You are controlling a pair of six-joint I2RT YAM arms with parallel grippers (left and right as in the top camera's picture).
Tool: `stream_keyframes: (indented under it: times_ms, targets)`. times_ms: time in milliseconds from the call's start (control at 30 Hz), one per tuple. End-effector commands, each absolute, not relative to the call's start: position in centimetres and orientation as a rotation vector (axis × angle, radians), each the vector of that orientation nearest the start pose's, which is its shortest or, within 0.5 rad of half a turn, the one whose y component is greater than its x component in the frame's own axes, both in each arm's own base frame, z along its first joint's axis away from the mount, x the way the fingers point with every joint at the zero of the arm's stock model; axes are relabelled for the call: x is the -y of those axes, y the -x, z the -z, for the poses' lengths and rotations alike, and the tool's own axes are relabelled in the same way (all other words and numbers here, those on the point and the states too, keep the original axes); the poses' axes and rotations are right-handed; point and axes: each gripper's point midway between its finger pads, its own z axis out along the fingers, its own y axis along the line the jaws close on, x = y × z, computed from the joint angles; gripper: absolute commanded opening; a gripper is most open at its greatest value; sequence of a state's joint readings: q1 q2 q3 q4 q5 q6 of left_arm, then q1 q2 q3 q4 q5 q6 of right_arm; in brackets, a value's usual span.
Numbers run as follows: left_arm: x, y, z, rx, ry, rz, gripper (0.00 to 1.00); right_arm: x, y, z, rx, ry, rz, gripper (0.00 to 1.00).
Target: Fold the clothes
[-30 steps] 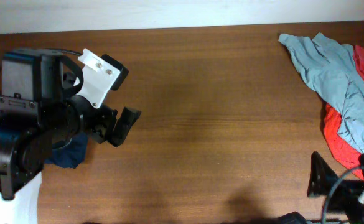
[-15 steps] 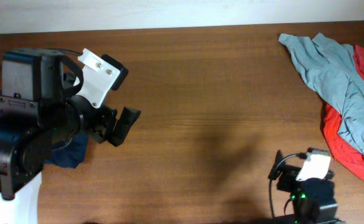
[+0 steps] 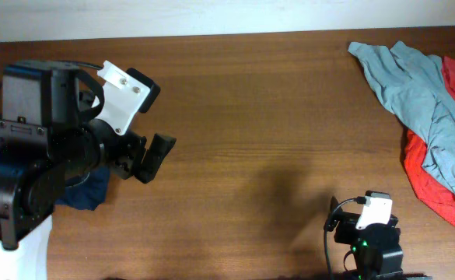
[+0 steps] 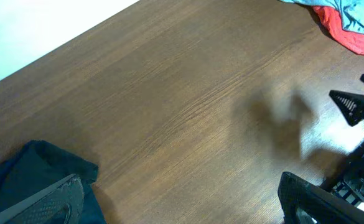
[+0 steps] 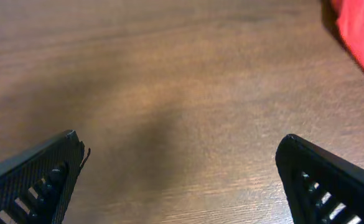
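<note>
The black T-shirt with the white swoosh is not in any view. My left gripper [image 3: 151,158] is open and empty, held above the left part of the wooden table [image 3: 258,117]; its two fingers stand wide apart in the left wrist view [image 4: 182,199]. My right gripper [image 3: 359,222] is open and empty near the table's front edge, right of centre; its fingers frame bare wood in the right wrist view [image 5: 182,177].
A dark navy-blue garment [image 3: 83,193] lies under the left arm; it also shows in the left wrist view [image 4: 32,171]. A light grey-blue shirt [image 3: 418,93] lies over a red garment [image 3: 425,175] at the right edge. The red cloth also shows in the right wrist view [image 5: 359,31].
The right arm has moved left along the front edge, from the bottom right corner to right of centre. The left arm has not moved.
</note>
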State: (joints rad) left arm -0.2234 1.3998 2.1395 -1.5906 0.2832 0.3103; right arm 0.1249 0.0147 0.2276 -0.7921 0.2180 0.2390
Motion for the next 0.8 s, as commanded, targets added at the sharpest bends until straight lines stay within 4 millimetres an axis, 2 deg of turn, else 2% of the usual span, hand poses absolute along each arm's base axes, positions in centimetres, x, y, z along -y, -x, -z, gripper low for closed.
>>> stream_keyframes:
  times_ms: [0, 767]
  targets:
    - [10.86, -25.46, -40.59, -2.272, -0.749, 0.308, 0.99, 1.49, -18.47, -8.1, -2.158, -0.257, 0.028, 0.99]
    - [10.84, -25.38, -40.51, -2.276, -0.749, 0.309, 0.99, 1.52, -18.25, -7.79, -2.174, -0.256, 0.032, 0.99]
